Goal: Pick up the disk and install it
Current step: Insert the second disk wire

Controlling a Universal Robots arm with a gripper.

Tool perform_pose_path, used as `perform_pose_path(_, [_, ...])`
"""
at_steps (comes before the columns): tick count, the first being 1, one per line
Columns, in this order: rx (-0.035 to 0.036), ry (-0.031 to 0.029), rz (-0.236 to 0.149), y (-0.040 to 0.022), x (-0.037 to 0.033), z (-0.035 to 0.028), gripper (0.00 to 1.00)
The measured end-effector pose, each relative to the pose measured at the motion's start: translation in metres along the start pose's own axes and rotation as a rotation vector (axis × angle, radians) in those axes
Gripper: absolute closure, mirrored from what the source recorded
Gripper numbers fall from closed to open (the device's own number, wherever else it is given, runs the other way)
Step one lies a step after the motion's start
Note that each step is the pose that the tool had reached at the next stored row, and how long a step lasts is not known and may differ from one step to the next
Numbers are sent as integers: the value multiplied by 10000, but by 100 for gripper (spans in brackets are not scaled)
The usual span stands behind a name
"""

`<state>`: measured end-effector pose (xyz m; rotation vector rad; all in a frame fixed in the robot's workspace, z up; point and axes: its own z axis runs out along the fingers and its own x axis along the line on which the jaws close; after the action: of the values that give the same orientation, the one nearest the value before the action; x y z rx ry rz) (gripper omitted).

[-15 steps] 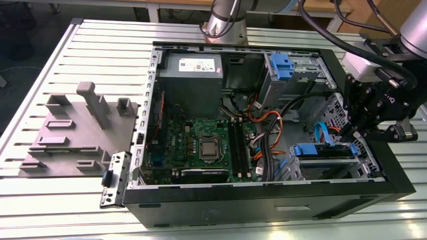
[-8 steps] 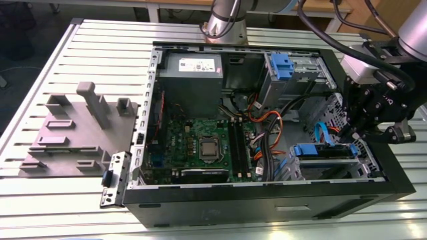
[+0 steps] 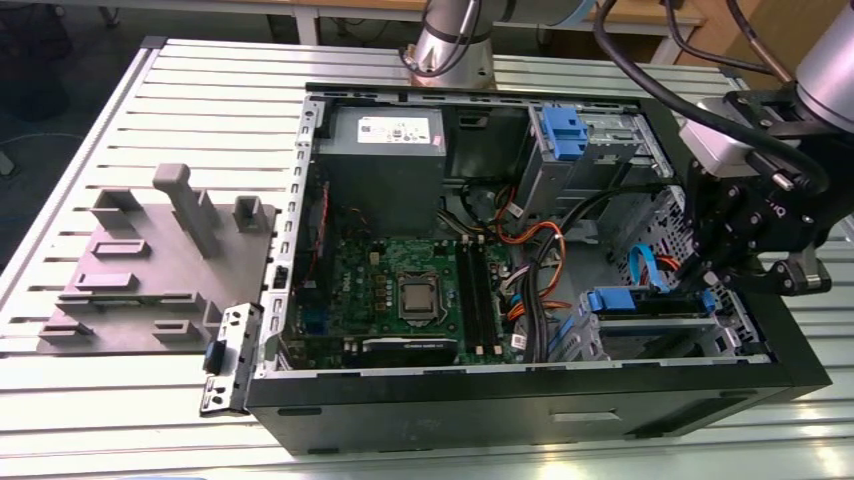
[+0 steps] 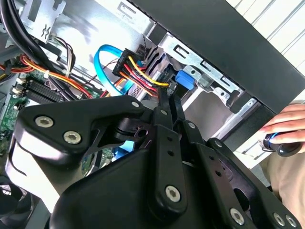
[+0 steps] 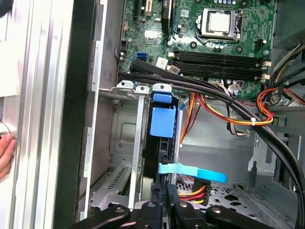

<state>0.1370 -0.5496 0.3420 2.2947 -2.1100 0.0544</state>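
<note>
The disk (image 3: 625,300) stands on edge in the drive cage (image 3: 667,335) at the exterior view's right end of the open computer case. Its blue carrier (image 5: 162,121) shows between the cage's metal rails in the first wrist view, and its blue end (image 4: 183,80) shows in the second wrist view. My gripper (image 3: 710,285) hangs over that cage. The two fingers (image 4: 164,107) lie close together with only a thin gap, their tips at the disk's cable end, beside the red, yellow and black power plug (image 4: 136,67). My gripper (image 5: 167,202) sits right behind the disk's edge.
A motherboard (image 3: 400,290), power supply (image 3: 380,140) and an upper cage with a blue latch (image 3: 561,130) fill the case. Thick black cables (image 5: 214,93) and a light blue data cable (image 5: 190,171) cross near the disk. A grey fixture (image 3: 147,260) lies on the slatted table. A person's hand (image 4: 286,129) rests outside the case.
</note>
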Motion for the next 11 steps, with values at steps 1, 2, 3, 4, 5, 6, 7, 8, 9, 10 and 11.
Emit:
perform_pose_path(1, [0,2,0,0,0,1,84])
perform_pose_path(2, [0,3,0,0,0,1,84])
perform_pose_path(3, [0,6,0,0,0,1,84])
perform_pose_path(4, [-1,6,0,1,0,4,84])
perform_pose_path(5, [-1,9,0,1,3,7,84])
perform_pose_path(6, [-1,11,0,3,6,10,84])
perform_pose_path(7, [-1,15,0,3,8,12,84])
perform_pose_path(8, [-2,20,0,4,7,13,84])
perform_pose_path(9, [-2,23,0,5,7,17,84])
perform_pose_path(10, [-2,25,0,7,7,22,84])
perform_pose_path(11, [-2,31,0,8,7,26,84])
